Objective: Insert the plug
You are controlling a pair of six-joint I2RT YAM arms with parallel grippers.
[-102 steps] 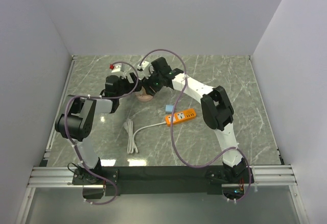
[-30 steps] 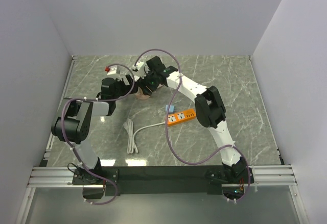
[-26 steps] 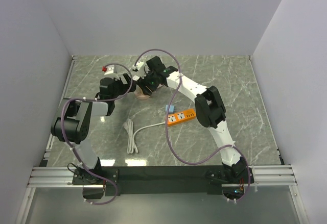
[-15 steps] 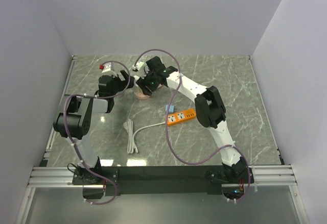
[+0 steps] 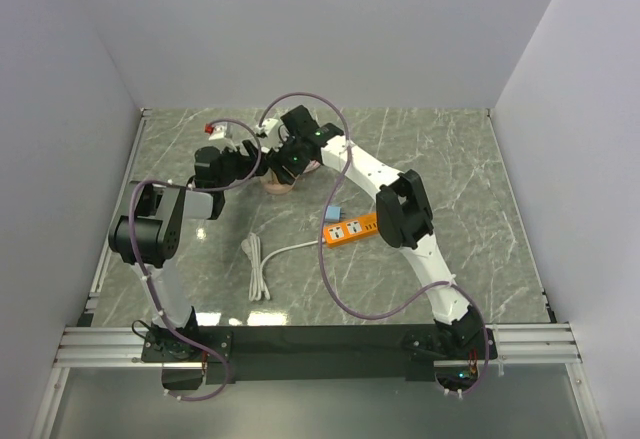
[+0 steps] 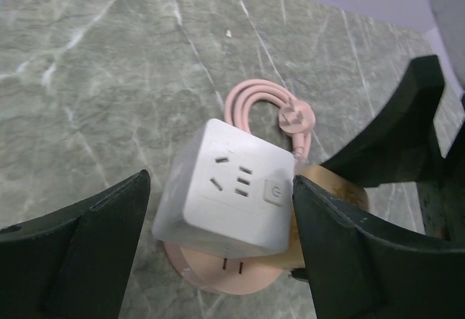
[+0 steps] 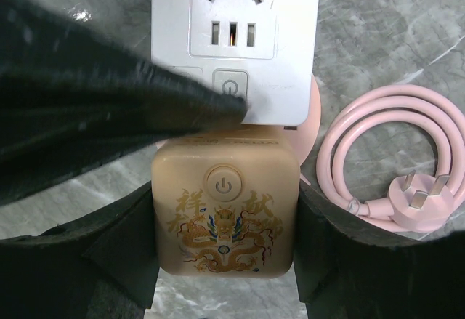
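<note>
Plainly, the plug (image 7: pixel 420 199) is in neither grip. It lies on the table (image 7: pixel 378 14) with its three pins showing, at the end of its coiled pink cable (image 7: pixel 378 112), just beyond the finger on the right of the right wrist view. The right gripper (image 7: pixel 225 195) is pinched on the tan cube (image 7: pixel 224 239), a finger flush against each side. The white socket cube (image 7: pixel 236 35) sits directly ahead of its fingertips, touching the tan cube. The left gripper (image 6: pixel 221 181) stands spread around that white cube, one finger along each flank. Whether either pad touches it I cannot tell. Both cubes sit on a pink round base (image 6: pixel 218 275) beneath the jaws. The step looks like bracing this stack so that one arm can fetch the plug. To do it well, the left fingers should close squarely on the white cube's flat sides, centred, without twisting it off the base or pressing its power button. The right should probably hold firm until that grip is sure, then let go and reach sideways for the plug. It should take the plug by its body with the pins left free. The two grippers are crowded together, so any withdrawal wants to be straight back.
</note>
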